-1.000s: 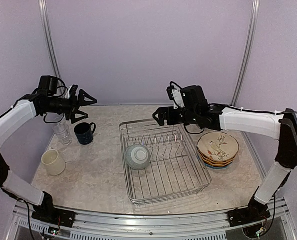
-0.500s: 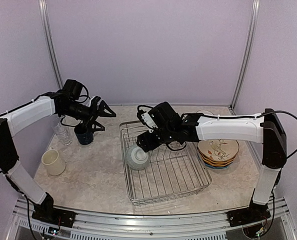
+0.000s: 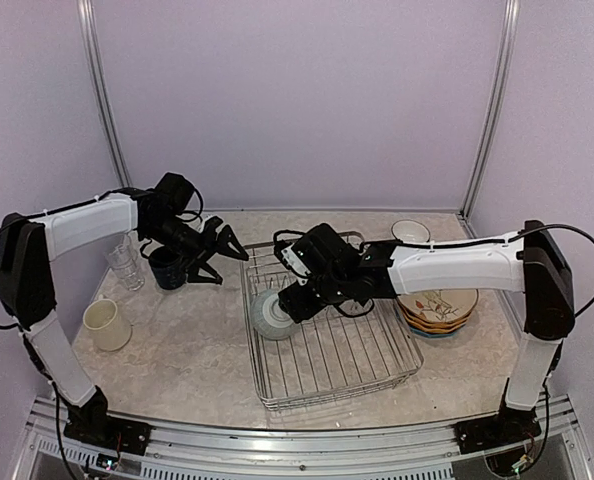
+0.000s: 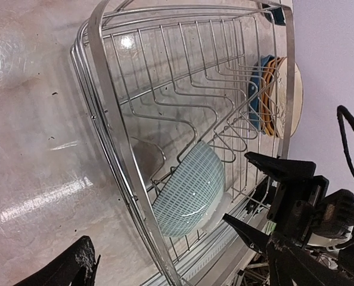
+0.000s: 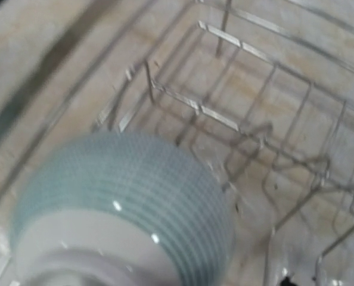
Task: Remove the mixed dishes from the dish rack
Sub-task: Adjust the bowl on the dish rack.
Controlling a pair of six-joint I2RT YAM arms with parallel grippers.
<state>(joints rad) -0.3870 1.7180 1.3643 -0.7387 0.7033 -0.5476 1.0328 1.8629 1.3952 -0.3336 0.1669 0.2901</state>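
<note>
Holds right gripper (image 4: 236,186) open just beside teal bowl (image 4: 189,196) in dish rack (image 4: 111,119), maybe touching. Holds left gripper (image 3: 233,268) wide open near rack's edge.

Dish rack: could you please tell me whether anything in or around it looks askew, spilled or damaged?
Nothing looks spilled or broken. The rack sits slightly askew on the table, and the bowl, alone in it, leans tipped by its left wall.

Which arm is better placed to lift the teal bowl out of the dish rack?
Right. The right hand is open over the dish rack, right beside the teal bowl; the left hand hangs just outside the rack's left rim, by the navy mug.
</note>
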